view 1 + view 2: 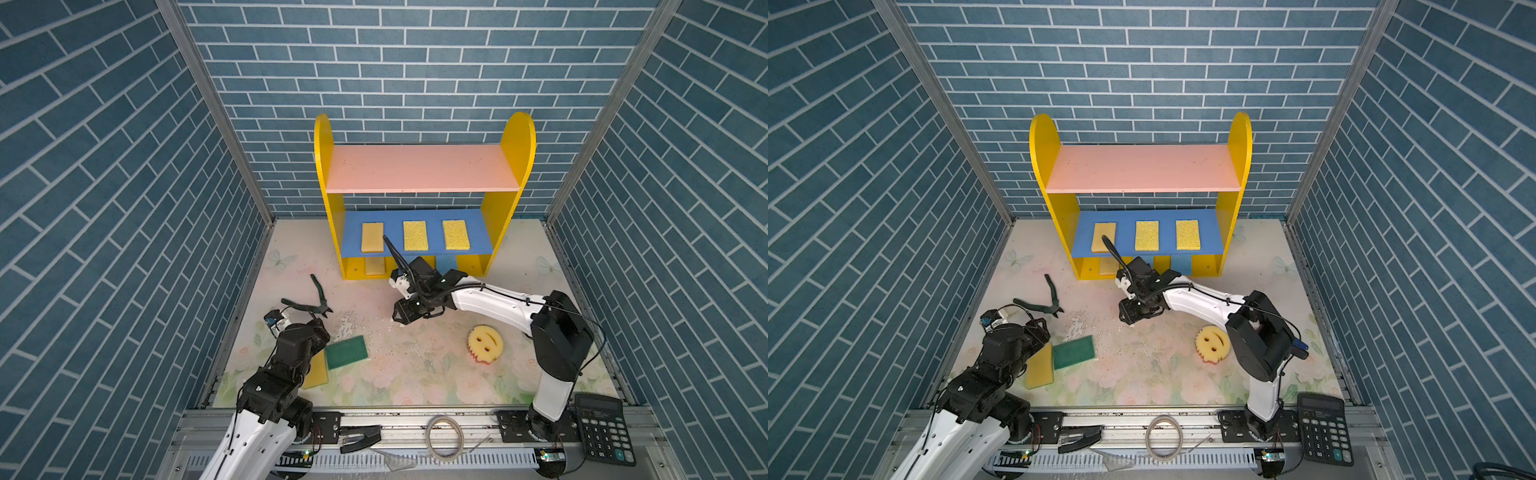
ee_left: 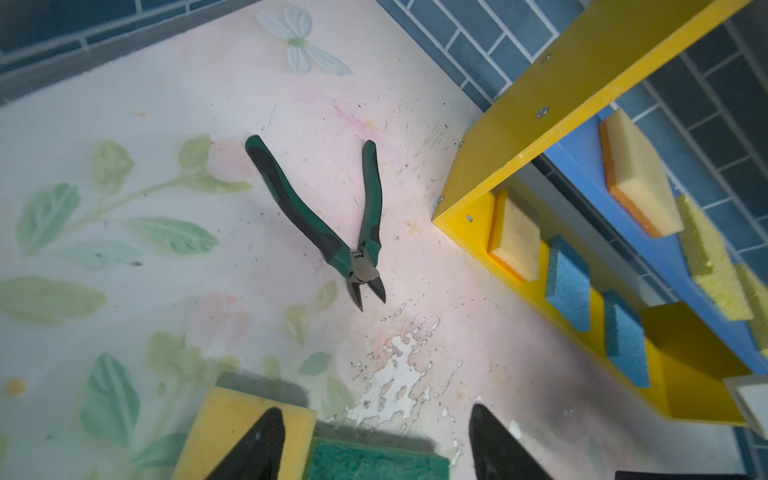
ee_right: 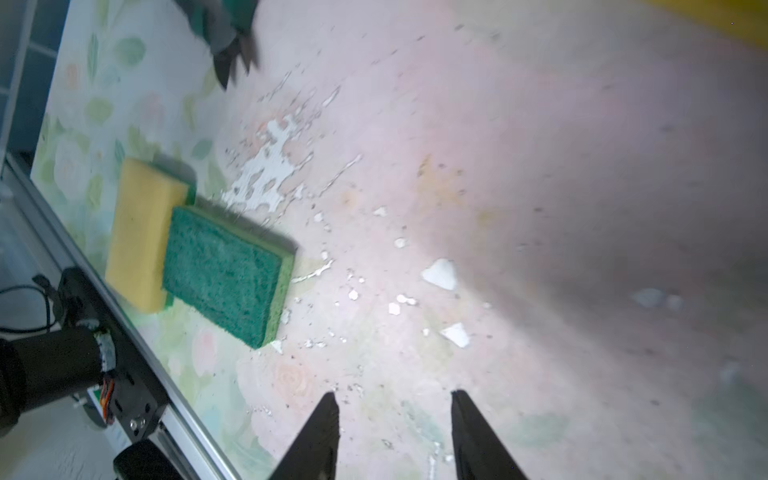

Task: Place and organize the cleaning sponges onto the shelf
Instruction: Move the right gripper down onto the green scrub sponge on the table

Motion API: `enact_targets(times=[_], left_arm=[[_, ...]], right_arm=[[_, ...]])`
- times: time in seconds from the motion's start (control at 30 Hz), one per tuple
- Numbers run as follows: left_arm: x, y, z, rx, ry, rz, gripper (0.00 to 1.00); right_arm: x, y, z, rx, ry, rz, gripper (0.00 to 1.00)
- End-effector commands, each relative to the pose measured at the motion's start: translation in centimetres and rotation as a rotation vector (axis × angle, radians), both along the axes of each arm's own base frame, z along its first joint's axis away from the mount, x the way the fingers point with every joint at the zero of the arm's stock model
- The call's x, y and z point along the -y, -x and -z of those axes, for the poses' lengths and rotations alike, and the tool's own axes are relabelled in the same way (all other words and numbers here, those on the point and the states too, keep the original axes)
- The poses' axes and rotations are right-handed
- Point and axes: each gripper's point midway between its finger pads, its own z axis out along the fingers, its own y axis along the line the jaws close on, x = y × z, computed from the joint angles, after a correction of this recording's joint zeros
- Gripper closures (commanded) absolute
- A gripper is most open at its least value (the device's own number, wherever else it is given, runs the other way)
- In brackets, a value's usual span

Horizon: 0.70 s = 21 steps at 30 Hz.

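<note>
The shelf (image 1: 419,168) stands at the back. Its blue board carries a tan sponge (image 1: 372,237) and two yellow sponges (image 1: 415,235). On its yellow base lie a tan sponge (image 2: 517,237) and two blue sponges (image 2: 569,282). On the mat, a green-topped sponge (image 1: 346,352) lies against a yellow sponge (image 1: 314,372), and a smiley sponge (image 1: 485,343) sits to the right. My left gripper (image 2: 374,415) is open above the green-topped and yellow pair, holding nothing. My right gripper (image 1: 398,321) (image 3: 394,395) is open over bare mat in front of the shelf.
Green-handled pliers (image 1: 318,299) lie open on the mat left of the shelf. A black calculator (image 1: 604,430), a wire ring (image 1: 444,434) and a black tool (image 1: 361,436) rest on the front rail. Brick-patterned walls close in the sides and back.
</note>
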Motion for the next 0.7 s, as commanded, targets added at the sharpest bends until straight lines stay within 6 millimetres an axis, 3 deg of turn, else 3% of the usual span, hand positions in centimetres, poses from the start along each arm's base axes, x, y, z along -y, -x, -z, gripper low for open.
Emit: enact_targets(times=[0.0,0.2,0.37,0.67], left_arm=[[-0.6,0.6,-0.1,-0.026,-0.018,-0.019,0.23],[-1.1,0.6,-0.9,-0.017,-0.032,-0.042,0.23],[-1.3,0.5,-1.3,-0.003,-0.033,-0.054,0.23],[-1.0,-0.1,-0.5,-0.029,-0.053,-0.04,0.23]], right_arm=[[-2.9,1.3,-0.8,0.02,-0.029,-0.14,0.54],[-7.3,3.2,0.2,0.016,-0.056,-0.276,0.52],[-9.4,3.9,1.8,-0.019,-0.037,-0.326,0.5],[-9.6,5.7,7.7,-0.104,0.041,-0.345,0.5]])
